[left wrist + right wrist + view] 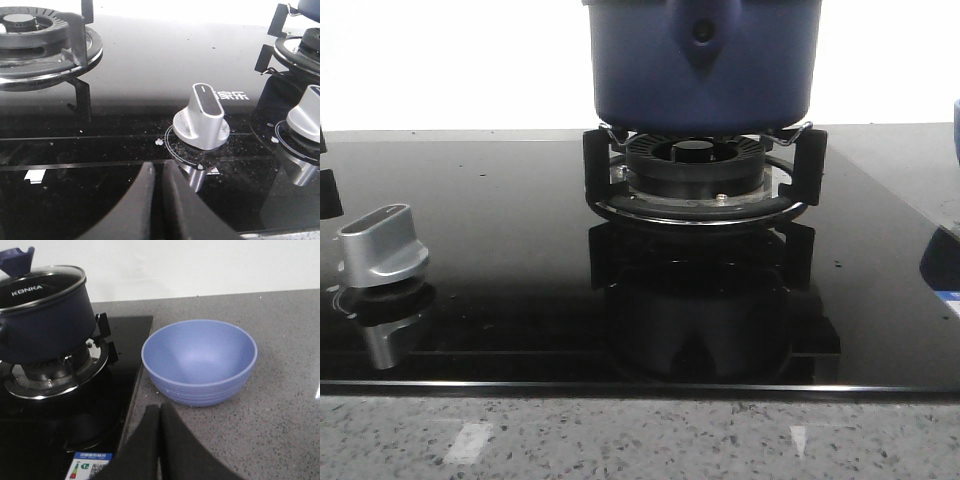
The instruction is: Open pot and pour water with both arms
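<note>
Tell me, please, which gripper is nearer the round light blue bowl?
Right. The right gripper hangs just short of the light blue bowl; the left gripper is over the hob's silver knob, no bowl in view.

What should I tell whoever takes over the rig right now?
Left gripper: shut, empty, low over the glass cooktop near a silver knob.
Right gripper: shut, empty, above the counter in front of the blue bowl.
The pot sits on the burner, its glass lid on. The bowl looks empty and stands beside the cooktop.
Done: nothing yet.
Left: lift the lid, pick up the pot, pour the water, probably into the bowl.
</note>
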`<state>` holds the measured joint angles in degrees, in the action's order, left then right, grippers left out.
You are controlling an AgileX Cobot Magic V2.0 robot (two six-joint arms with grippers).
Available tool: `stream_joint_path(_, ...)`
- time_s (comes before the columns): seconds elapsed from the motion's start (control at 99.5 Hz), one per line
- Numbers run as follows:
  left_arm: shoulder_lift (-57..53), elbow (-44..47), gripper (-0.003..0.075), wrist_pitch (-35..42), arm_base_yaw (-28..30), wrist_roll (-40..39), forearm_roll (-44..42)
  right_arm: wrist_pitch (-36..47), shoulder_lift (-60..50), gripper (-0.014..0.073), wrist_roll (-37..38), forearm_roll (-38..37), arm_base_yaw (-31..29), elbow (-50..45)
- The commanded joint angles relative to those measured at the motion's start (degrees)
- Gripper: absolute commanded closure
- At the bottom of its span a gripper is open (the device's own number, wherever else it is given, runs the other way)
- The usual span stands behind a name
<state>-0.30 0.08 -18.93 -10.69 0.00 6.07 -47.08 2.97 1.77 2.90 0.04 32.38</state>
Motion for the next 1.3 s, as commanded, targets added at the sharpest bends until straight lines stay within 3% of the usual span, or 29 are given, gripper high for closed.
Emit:
stream_joint_path(0.0, -1.4, 1.8, 0.074, 2.1, 0.1, -0.4, 0.7, 4.2, -0.1, 0.0663, -0.5, -0.3, 0.0, 0.0)
stream_joint_path(0.141, -1.4, 1.8, 0.074, 2.1, 0.1, -0.4, 0.7, 7.3, -3.2, 0.0663, -0.5, -5.6, -0.2, -3.9)
stream_joint_path(0.382, -1.4, 1.8, 0.074, 2.1, 0.1, -0.4, 0.7, 38.5, -4.5, 0.0663, -0.5, -2.4, -7.3, -19.8)
stream_joint_path(0.523, -1.4, 1.8, 0.074, 2.1, 0.1, -0.4, 0.7, 46.2, -4.5, 0.0663, -0.5, -1.3, -11.7, -28.9)
stream_joint_path(0.663, -1.4, 1.8, 0.074, 2.1, 0.1, -0.4, 0.7, 46.7, -4.5, 0.0663, -0.5, -3.4, -12.0, -34.7)
stream_joint_path(0.723, -1.4, 1.8, 0.074, 2.1, 0.1, -0.4, 0.7, 41.9, -4.5, 0.0663, -0.5, -6.9, -11.9, -34.4)
stream_joint_path(0.965, -1.4, 1.8, 0.0741, 2.1, 0.1, -0.4, 0.7, 36.5, -4.5, 0.0663, 4.4, -6.5, -11.9, -34.5)
stream_joint_path(1.105, -1.4, 1.8, 0.074, 2.1, 0.1, -0.4, 0.7, 29.2, -4.6, 0.0663, 4.5, -6.3, -11.8, -34.5)
stream_joint_path(1.286, -1.4, 1.8, 0.074, 2.1, 0.1, -0.4, 0.7, 29.1, -4.6, 0.0663, 4.5, -6.3, -11.8, -34.5)
